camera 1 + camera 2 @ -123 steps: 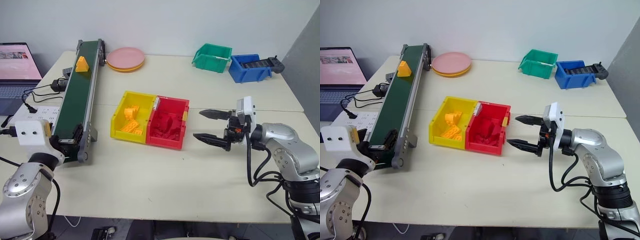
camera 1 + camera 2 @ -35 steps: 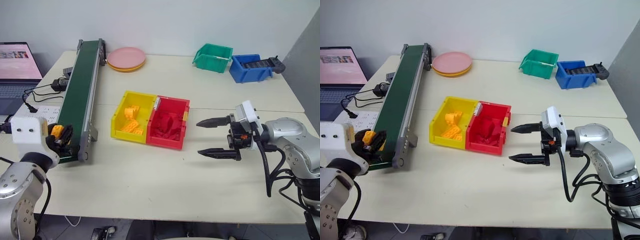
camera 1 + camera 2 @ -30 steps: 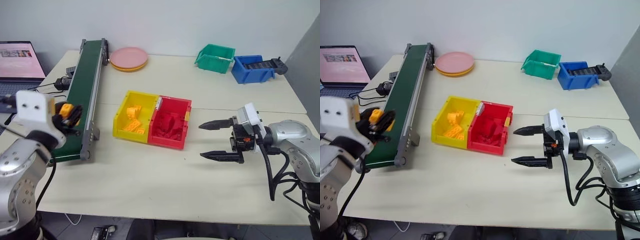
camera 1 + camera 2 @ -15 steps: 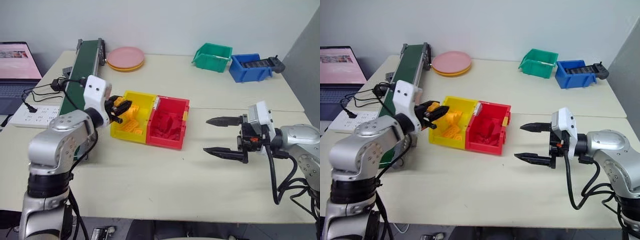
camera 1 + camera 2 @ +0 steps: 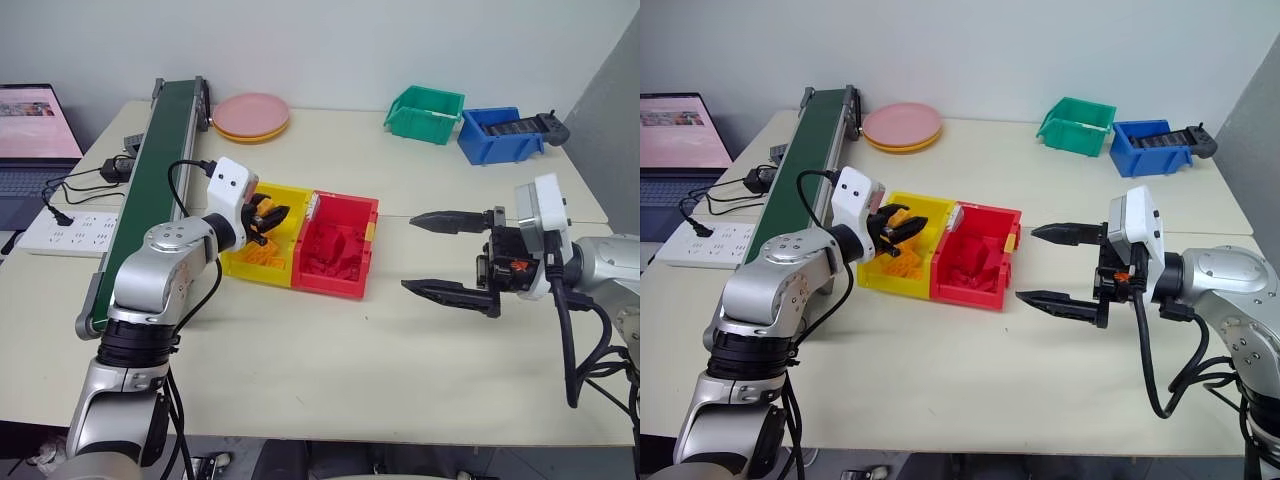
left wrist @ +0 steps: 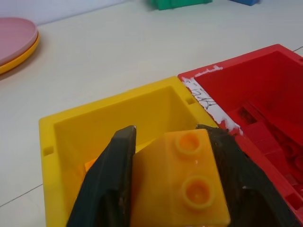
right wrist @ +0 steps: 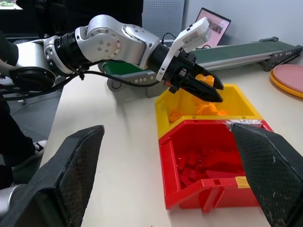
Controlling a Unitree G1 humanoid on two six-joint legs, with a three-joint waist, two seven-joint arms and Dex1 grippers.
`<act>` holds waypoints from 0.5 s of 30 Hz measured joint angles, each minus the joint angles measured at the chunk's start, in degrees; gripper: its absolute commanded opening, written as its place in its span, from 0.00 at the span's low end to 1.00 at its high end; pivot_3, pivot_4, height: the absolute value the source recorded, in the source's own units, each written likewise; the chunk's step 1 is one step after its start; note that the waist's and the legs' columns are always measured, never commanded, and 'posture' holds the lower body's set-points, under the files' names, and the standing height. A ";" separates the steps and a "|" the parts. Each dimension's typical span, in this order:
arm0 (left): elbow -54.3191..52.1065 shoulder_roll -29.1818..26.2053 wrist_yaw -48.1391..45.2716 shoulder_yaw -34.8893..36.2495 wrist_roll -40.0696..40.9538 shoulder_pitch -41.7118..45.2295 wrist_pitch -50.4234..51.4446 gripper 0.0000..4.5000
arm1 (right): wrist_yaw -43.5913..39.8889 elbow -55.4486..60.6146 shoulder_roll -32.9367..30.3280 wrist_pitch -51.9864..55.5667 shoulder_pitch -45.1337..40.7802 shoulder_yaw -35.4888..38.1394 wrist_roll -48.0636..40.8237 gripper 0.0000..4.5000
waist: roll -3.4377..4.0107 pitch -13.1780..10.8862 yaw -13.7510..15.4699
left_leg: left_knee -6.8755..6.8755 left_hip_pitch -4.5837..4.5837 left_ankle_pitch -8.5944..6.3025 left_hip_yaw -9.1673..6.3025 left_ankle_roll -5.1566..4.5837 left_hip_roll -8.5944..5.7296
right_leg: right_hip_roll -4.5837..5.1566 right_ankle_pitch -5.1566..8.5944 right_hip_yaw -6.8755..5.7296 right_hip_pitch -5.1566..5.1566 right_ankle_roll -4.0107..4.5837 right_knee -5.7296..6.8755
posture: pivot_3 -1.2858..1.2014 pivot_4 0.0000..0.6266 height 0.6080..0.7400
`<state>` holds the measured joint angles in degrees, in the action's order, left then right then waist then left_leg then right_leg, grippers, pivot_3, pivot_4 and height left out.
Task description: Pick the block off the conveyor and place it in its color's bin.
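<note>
The block (image 6: 182,184), a yellow-orange brick with two studs, sits between the two black fingers of my left gripper (image 5: 268,215), which is opening. The gripper hangs over the near-left part of the yellow bin (image 5: 285,192), just above the heap of yellow bricks (image 5: 262,255) inside. The dark green conveyor (image 5: 160,130) runs along the table's left side with nothing on its belt. My right gripper (image 5: 408,252) hovers to the right of the bins, open wide and holding nothing.
A red bin (image 5: 340,245) of red bricks is joined to the yellow bin's right side. At the back stand a pink plate (image 5: 251,113), a green bin (image 5: 427,112) and a blue bin (image 5: 500,135). A laptop (image 5: 35,130), power strip (image 5: 65,230) and cables lie left of the conveyor.
My left gripper carried the block from the conveyor's near end rightward and now has it over the yellow bin. My right gripper rose a little.
</note>
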<state>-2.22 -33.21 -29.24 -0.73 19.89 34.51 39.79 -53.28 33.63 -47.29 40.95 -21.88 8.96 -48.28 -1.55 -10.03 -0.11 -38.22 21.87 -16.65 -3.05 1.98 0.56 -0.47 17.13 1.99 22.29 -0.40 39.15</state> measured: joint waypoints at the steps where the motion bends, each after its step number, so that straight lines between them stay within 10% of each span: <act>1: 0.00 0.00 -0.32 0.01 -0.16 -0.05 -0.26 0.71 | -0.01 0.00 -0.13 -0.03 0.42 -0.06 0.02 1.00 | 0.00 0.00 0.00 | 0.00 0.00 0.00 0.00 0.00 0.00 | 0.00 0.00 0.00 0.00 0.00 0.00 | 0.52 0.24 1.00; 7: -1.00 -0.26 -1.39 1.40 0.33 -0.68 0.00 0.98 | -0.15 -0.02 -0.21 -0.51 0.64 -0.64 0.49 1.00 | 0.00 0.00 -0.05 | 0.00 0.00 0.00 0.01 0.00 0.01 | 0.00 0.00 0.02 0.01 0.00 -0.01 | 0.52 0.24 1.00; 15: -19.44 -9.04 -3.09 13.84 4.26 -14.48 5.14 0.98 | -1.22 -3.63 -0.55 -3.39 2.88 -0.80 3.64 1.00 | 0.00 0.00 -0.25 | 0.04 -0.03 0.00 0.06 0.00 0.02 | 0.00 0.00 0.09 0.00 0.00 -0.07 | 0.52 0.24 1.00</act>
<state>-21.66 -42.26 -32.34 13.12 24.14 20.04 44.93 -54.49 30.00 -47.84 37.56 -19.00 8.16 -44.64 -1.54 -10.03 -0.36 -38.18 21.84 -16.66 -2.99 1.98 0.59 -0.47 17.13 2.07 22.29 -0.40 39.08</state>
